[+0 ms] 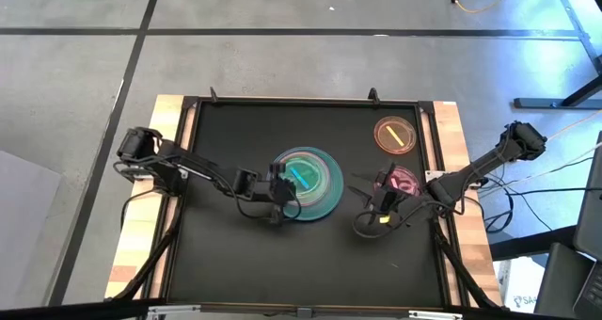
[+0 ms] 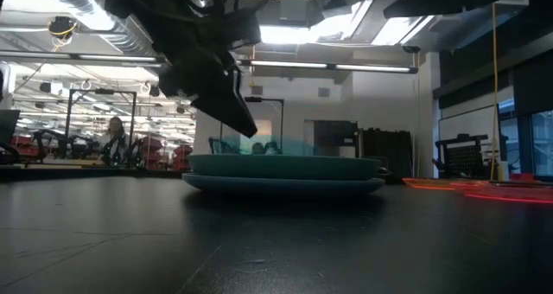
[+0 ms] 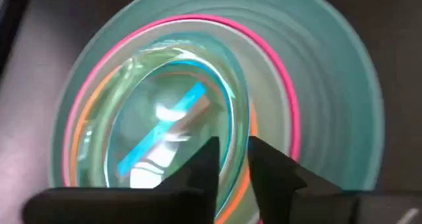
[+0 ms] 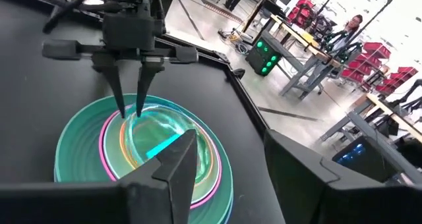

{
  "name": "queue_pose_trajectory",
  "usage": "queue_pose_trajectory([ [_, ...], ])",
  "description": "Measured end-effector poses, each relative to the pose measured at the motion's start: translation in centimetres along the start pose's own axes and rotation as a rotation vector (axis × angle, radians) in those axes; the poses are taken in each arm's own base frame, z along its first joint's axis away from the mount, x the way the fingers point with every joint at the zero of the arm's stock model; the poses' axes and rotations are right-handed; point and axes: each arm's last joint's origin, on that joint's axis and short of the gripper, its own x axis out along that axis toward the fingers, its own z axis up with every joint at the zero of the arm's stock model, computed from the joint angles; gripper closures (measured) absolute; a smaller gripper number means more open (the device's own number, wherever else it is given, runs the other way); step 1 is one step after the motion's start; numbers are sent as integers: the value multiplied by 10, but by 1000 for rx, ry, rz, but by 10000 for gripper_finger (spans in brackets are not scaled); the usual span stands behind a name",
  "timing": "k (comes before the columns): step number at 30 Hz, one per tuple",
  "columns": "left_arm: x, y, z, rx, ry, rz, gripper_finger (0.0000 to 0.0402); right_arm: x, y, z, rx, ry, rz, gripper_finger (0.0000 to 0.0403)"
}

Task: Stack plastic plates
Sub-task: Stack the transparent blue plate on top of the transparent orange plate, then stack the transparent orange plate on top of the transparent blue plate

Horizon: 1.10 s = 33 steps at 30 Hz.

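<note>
A stack of plates (image 1: 315, 184) sits at the table's middle: a grey-blue plate at the bottom, then teal, pink-rimmed, orange and green ones, with a small translucent blue plate (image 3: 165, 128) on top. My left gripper (image 1: 279, 194) stands at the stack's left edge, open around the blue plate's rim. My right gripper (image 1: 373, 207) is open and holds nothing, right of the stack. Beside it a magenta plate (image 1: 404, 181) lies flat on the table. An amber plate (image 1: 395, 134) lies flat farther back. My left gripper is open around the small blue plate's rim (image 3: 235, 133), on the side toward the table's left. One finger (image 3: 206, 168) stands inside the dish and the other (image 3: 267, 168) outside it. The fingers point down from above. The plate rests in the stack.
The black table top (image 1: 235, 254) is framed by a raised border with wooden strips to the left and right. Bare surface lies near and left of the stack. People and workbenches show in the room beyond the table.
</note>
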Motion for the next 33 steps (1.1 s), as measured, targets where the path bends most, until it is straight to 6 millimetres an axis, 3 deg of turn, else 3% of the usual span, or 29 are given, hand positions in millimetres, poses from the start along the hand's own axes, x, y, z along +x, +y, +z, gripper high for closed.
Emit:
queue_pose_trajectory([
  [5,-18,-1,6,-25,-31,-81,289,0,1,-5,20,31,3,231],
  [11,-32,-13,8,-41,-125,-98,288,10,-8,-16,69,119,-48,231],
  [16,-28,-26,-9,-80,-231,-128,289,25,-25,-37,154,289,-96,231],
  [27,-64,-25,-54,-199,-621,-173,289,48,-66,-71,280,577,-190,231],
  [33,-66,-24,-87,-266,-720,-166,289,65,-88,-91,383,727,-172,231],
])
